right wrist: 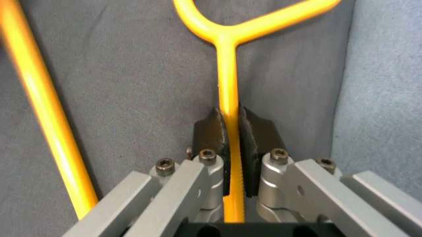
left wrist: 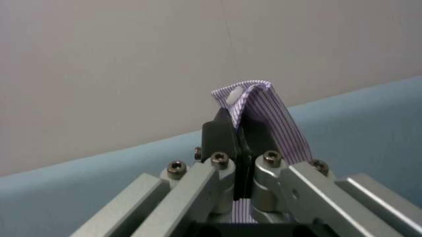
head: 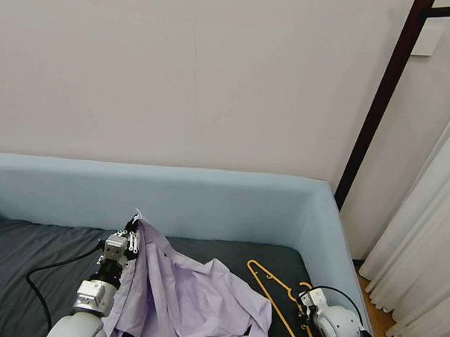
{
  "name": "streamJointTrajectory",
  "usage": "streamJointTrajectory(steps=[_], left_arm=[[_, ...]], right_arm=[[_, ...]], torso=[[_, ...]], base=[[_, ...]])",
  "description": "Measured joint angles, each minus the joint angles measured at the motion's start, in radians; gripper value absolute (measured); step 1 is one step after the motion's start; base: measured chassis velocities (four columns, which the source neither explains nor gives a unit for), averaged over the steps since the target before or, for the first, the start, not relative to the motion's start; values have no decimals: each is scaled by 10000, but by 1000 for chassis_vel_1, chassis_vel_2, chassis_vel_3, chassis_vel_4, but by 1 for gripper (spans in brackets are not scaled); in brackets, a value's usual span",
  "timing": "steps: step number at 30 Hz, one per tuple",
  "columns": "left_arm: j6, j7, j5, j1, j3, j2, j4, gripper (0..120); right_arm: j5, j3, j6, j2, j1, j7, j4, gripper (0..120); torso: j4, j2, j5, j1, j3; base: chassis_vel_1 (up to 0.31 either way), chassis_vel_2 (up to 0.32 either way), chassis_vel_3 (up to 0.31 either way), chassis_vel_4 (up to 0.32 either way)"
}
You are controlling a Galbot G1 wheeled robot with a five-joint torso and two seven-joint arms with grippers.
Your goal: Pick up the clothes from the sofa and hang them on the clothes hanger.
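Pinching 1 purple shirt (head: 197, 294): L gripper (left wrist: 238, 131), fingers clamped | R gripper (right wrist: 232, 131): fingers clamped on 1 yellow hanger (right wrist: 228, 74) | both on 1 sofa (head: 208, 205)

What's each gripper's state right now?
Left gripper: shut on the purple shirt.
Right gripper: shut on the yellow hanger.

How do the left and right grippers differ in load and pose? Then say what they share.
The left gripper pinches a soft purple striped shirt; the right gripper clamps a rigid yellow hanger. The left is raised, holding the shirt's edge above the sofa seat; the right sits low near it. Both are shut on their loads.
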Motion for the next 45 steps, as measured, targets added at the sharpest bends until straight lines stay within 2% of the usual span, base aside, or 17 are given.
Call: streamJointTrajectory(steps=[7, 8, 11, 12, 15, 16, 20, 22, 25, 27, 28, 32, 33, 36, 45], left_arm=[[-3, -4, -44, 20, -88, 110, -99, 0], [-9, -4, -62, 35, -131, 147, -121, 0], [-44, 4, -88, 78, -205, 160, -177, 0], [-44, 4, -88, 78, -205, 160, -177, 0], [-55, 16, -216, 159, -373, 160, -344, 0], [-55, 16, -216, 159, -373, 160, -344, 0], [-12, 9, -484, 162, -491, 345, -548, 0], [31, -22, -578, 163, -499, 388, -607, 0], [245, -201, -992, 189, -527, 483, -873, 0], [352, -289, -1183, 206, -573, 498, -1041, 0], [352, -289, -1183, 206, -573, 498, -1041, 0], [549, -441, -1422, 255, -689, 476, -1438, 0], [549, -441, -1422, 255, -689, 476, -1438, 0], [678, -511, -1482, 323, -712, 446, -1679, 0], [797, -560, -1459, 348, -593, 248, -1754, 0]], right_arm=[[183, 268, 250, -125, -225, 377, 914, 4], [142, 347, 996, -250, -355, 623, 1404, 4], [-172, 436, 2386, -520, -582, 1137, 2409, 4], [-172, 436, 2386, -520, -582, 1137, 2409, 4], [-467, 455, 3686, -1003, -1096, 1344, 3918, 4], [-467, 455, 3686, -1003, -1096, 1344, 3918, 4], [-1677, 253, 4977, -1522, -1981, 1326, 5570, 4], [-1964, 197, 5140, -1547, -2099, 1329, 5749, 4], [-3379, -96, 5656, -1545, -2496, 1510, 6260, 4], [-4328, -360, 5860, -1493, -2635, 1753, 6361, 4], [-4328, -360, 5860, -1493, -2635, 1753, 6361, 4], [-6987, -1208, 6144, -1315, -2840, 2811, 6364, 4], [-6987, -1208, 6144, -1315, -2840, 2811, 6364, 4], [-8299, -2022, 6100, -1177, -2812, 3837, 6358, 4], [-9417, -3241, 5594, -815, -2321, 5012, 6351, 4]], torso=[[3, 1, 0, 1, 0], [2, 0, 0, 0, 0], [3, 0, -2, 0, 0], [3, 0, -2, 0, 0], [4, 0, -3, 0, 0], [4, 0, -3, 0, 0], [-1, 1, -4, 0, -1], [-1, 1, -3, 0, -1], [3, 0, -3, 0, -1], [2, 1, -2, 0, -1], [2, 1, -2, 0, -1], [2, 1, -2, 0, -1], [2, 1, -2, 0, -1], [2, 1, 0, 0, -1], [2, 0, -2, 1, -1]], base=[[0, 0, 0, 0], [0, 0, 0, 0], [0, 0, 0, 0], [0, 0, 0, 0], [0, 0, 0, 0], [0, 0, 0, 0], [0, 0, 0, 0], [0, 0, 0, 0], [0, 0, 0, 0], [0, 0, 0, 0], [0, 0, 0, 0], [0, 0, 0, 0], [0, 0, 0, 0], [0, 0, 0, 0], [0, 0, 0, 0]])
